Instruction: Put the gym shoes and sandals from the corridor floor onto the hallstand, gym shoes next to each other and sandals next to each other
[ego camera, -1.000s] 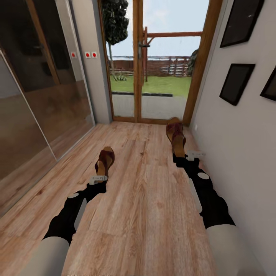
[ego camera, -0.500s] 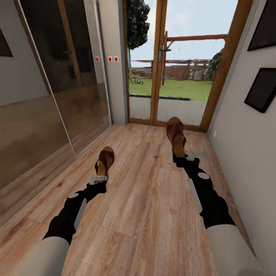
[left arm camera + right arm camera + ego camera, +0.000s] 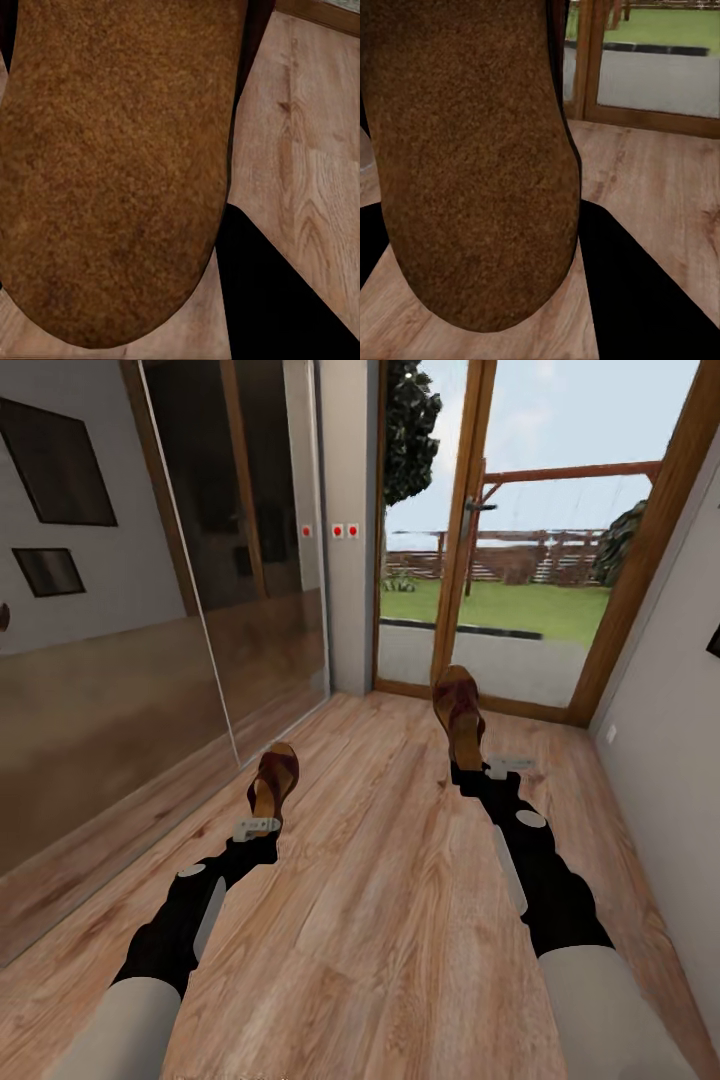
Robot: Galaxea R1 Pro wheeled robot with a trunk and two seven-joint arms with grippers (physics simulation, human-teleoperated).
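A: Head cam? 
B: High up, looks fwd and down along the corridor floor (image 3: 400, 920) twd the glass door (image 3: 480, 560).
A: Wrist cams?
B: Each v. close behind a held sandal (image 3: 112, 165), (image 3: 472, 157), footbed right in front of the lens. Shared w/ head view: both sandals, floor planks; right wrist also gets the door.

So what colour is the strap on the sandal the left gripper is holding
Dark reddish-brown, over a tan footbed; the brown leather sandal at the left gripper shows it best in the head view.
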